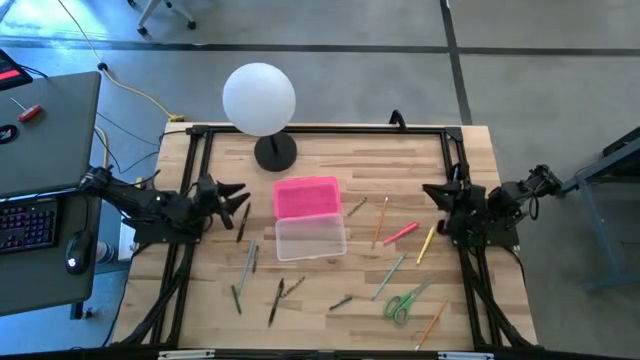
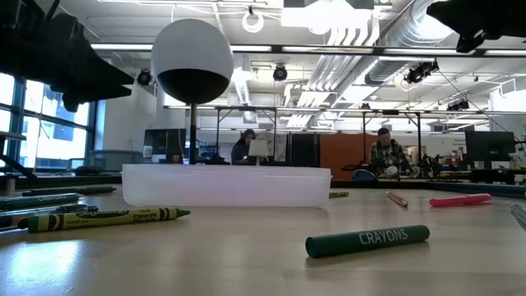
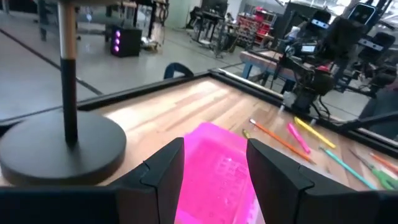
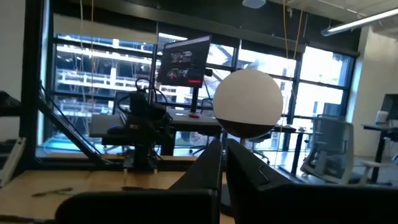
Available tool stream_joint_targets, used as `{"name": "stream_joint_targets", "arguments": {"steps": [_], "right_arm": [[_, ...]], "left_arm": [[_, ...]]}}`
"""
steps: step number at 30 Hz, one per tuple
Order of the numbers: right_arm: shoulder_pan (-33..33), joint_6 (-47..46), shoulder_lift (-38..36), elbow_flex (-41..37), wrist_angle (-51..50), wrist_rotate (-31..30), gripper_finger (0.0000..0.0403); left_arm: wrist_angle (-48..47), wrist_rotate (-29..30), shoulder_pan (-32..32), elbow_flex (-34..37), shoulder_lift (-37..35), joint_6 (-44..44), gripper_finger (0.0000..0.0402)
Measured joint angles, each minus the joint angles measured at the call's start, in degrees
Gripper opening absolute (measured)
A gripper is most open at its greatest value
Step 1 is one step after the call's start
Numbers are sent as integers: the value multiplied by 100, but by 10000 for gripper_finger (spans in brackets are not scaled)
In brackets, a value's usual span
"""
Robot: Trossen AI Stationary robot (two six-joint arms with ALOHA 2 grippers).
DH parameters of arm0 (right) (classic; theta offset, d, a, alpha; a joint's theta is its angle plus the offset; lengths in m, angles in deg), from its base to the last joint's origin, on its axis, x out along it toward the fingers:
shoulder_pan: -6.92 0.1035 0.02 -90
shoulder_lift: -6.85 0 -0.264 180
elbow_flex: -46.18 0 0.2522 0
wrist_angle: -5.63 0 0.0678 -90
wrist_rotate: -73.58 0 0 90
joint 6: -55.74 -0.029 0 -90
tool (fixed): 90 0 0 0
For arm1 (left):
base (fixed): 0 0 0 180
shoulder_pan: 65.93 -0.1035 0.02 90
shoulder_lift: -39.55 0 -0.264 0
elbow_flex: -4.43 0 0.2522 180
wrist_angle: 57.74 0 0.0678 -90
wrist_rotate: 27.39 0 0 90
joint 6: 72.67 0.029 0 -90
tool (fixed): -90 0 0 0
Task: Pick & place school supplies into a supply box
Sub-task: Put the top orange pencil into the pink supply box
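Observation:
The clear supply box (image 1: 310,238) stands open on the table's middle, and also shows in the low view (image 2: 226,186). Its pink lid (image 1: 306,196) lies flat just beyond its far side. Pencils and crayons lie scattered left of the box (image 1: 247,260) and near it (image 1: 275,300). On the right lie an orange pencil (image 1: 380,222), a pink pen (image 1: 400,233), a yellow one (image 1: 426,245) and green-handled scissors (image 1: 400,303). My left gripper (image 1: 235,195) hovers open left of the lid, with the lid (image 3: 217,171) showing between its fingers. My right gripper (image 1: 435,192) hovers shut near the table's right edge.
A white globe lamp (image 1: 259,98) on a black base (image 1: 275,153) stands at the far edge behind the lid. A green crayon (image 2: 367,239) and a yellow-green crayon (image 2: 107,217) lie near the front edge. A desk with a keyboard (image 1: 30,222) stands left of the table.

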Motion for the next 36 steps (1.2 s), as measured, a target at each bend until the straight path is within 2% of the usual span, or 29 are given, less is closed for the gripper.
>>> {"name": "stream_joint_targets", "arguments": {"steps": [3, 7, 12, 18, 23, 25, 29, 32, 36], "right_arm": [[0, 259, 5, 0, 13, -196, 0], [-6, 290, 174, 0, 99, -259, 0], [-21, 611, 767, -2, 238, 294, 17], [-356, 961, 1894, -4, 633, 1424, 78], [-925, 804, 2908, -4, 1134, 1749, 121], [-1210, 692, 3251, -4, 1173, 2357, 128], [-1891, 250, 3891, 209, 1186, 4439, 127], [-2429, -160, 4339, 491, 1013, 5307, 120], [-3113, -101, 4985, 969, 575, 6376, 113]], "left_arm": [[160, 90, 0, 0, 182, 26, 207], [928, 421, 0, 0, 470, 567, 207], [1835, 826, 0, -2, 686, 1131, 207], [2294, 856, 0, -2, 687, 1159, 207], [2470, 803, 0, -4, 687, 1156, 207], [2539, 800, 0, -4, 685, 1156, 207], [2597, 798, 0, -4, 687, 1156, 207], [2595, 796, 0, -4, 687, 1154, 207], [2586, 796, 0, -4, 687, 1154, 207]]}}
